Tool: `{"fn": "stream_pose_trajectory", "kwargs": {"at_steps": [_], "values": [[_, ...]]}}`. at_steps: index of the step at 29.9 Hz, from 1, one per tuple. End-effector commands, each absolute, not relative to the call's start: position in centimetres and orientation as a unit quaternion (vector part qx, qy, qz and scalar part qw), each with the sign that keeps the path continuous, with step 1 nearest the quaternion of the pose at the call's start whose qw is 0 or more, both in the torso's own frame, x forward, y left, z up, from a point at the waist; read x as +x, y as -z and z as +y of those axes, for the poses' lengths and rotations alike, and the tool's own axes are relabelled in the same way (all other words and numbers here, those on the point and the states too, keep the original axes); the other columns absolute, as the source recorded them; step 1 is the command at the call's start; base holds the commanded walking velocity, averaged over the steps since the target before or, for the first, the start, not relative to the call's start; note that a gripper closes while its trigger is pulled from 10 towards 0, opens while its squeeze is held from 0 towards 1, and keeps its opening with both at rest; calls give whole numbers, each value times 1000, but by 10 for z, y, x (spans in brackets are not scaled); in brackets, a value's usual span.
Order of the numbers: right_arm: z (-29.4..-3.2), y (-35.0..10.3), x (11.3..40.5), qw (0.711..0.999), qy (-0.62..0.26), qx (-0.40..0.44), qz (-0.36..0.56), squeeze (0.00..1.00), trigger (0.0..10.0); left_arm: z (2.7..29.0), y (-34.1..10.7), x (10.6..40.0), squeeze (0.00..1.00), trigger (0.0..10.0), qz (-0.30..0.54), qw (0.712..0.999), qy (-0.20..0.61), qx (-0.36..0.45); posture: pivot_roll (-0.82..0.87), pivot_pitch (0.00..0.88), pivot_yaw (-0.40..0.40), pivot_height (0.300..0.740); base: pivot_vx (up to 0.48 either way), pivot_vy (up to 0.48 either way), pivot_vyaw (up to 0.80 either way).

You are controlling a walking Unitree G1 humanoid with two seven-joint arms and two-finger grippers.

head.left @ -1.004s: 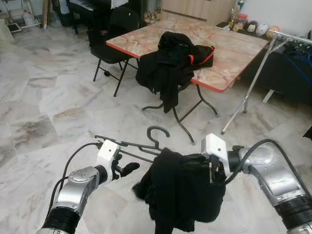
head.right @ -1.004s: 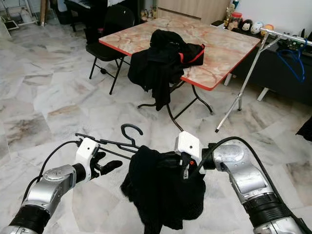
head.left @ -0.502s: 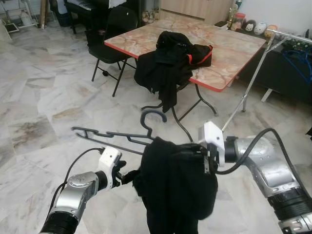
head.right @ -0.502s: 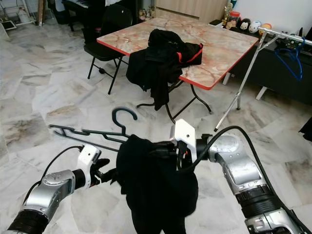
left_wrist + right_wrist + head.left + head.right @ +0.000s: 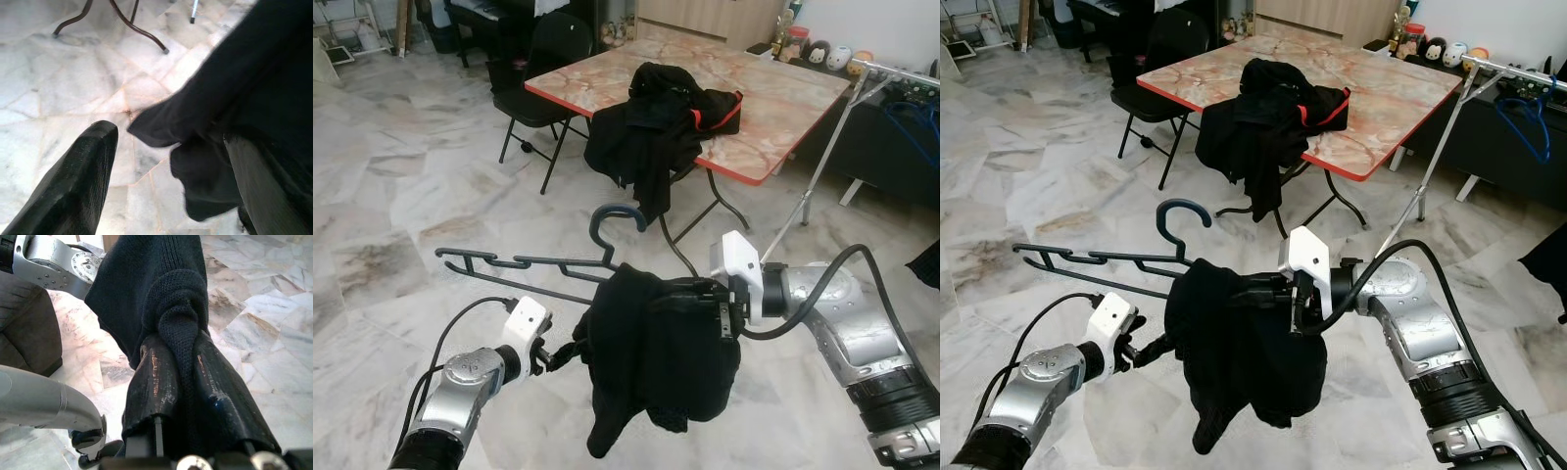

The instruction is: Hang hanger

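Note:
A dark hanger (image 5: 524, 262) hangs in the air before me, hook (image 5: 612, 217) up, its bare arm reaching left. A black knitted garment (image 5: 656, 352) is draped over its right half and sags below. My right gripper (image 5: 703, 299) is shut on the garment at the hanger's shoulder; in the right wrist view its fingers (image 5: 151, 377) pinch a fold of the knit (image 5: 178, 308). My left gripper (image 5: 566, 354) sits lower, at the garment's left edge, open. In the left wrist view one finger (image 5: 73, 186) is free and the cloth (image 5: 234, 88) lies against the other.
Ahead stands a folding table (image 5: 773, 108) with a red rim and a pile of black clothes (image 5: 656, 117) spilling off its front. A black chair (image 5: 543, 73) is at its left. At the right is a metal clothes rack (image 5: 1449, 127) with a blue hanger (image 5: 1523, 113). Marble floor lies all around.
My right gripper has lifted the hanger and garment higher and to the left. My left gripper has stayed below the hanger's bare arm, beside the cloth.

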State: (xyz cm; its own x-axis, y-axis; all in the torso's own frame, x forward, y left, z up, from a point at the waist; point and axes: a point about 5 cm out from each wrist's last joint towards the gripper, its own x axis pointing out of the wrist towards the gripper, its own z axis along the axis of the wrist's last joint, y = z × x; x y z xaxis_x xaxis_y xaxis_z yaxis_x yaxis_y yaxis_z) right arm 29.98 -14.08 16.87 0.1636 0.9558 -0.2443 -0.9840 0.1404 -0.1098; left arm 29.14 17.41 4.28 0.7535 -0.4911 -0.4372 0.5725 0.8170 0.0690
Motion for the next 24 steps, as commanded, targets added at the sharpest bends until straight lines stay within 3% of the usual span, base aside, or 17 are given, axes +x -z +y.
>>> {"fn": "stream_pose_trajectory", "kwargs": {"at_steps": [1,7,10,24], "values": [[-139,-181,301,749,-648,-134,35,0,10000,170,-44,294,0,10000,194,933,287,95,-124,0,-35,740,0,0,0],[-139,-180,301,749,-648,-133,38,0,10000,164,-46,289,0,10000,186,924,327,71,-125,0,-33,740,0,0,0],[-137,-179,300,747,-651,-132,39,0,10000,161,-46,283,0,10000,195,906,372,59,-122,0,-30,740,0,0,0],[-129,-182,297,736,-665,-126,31,0,10000,160,-40,290,0,10000,194,920,333,77,-125,0,-29,740,0,0,0]]}}
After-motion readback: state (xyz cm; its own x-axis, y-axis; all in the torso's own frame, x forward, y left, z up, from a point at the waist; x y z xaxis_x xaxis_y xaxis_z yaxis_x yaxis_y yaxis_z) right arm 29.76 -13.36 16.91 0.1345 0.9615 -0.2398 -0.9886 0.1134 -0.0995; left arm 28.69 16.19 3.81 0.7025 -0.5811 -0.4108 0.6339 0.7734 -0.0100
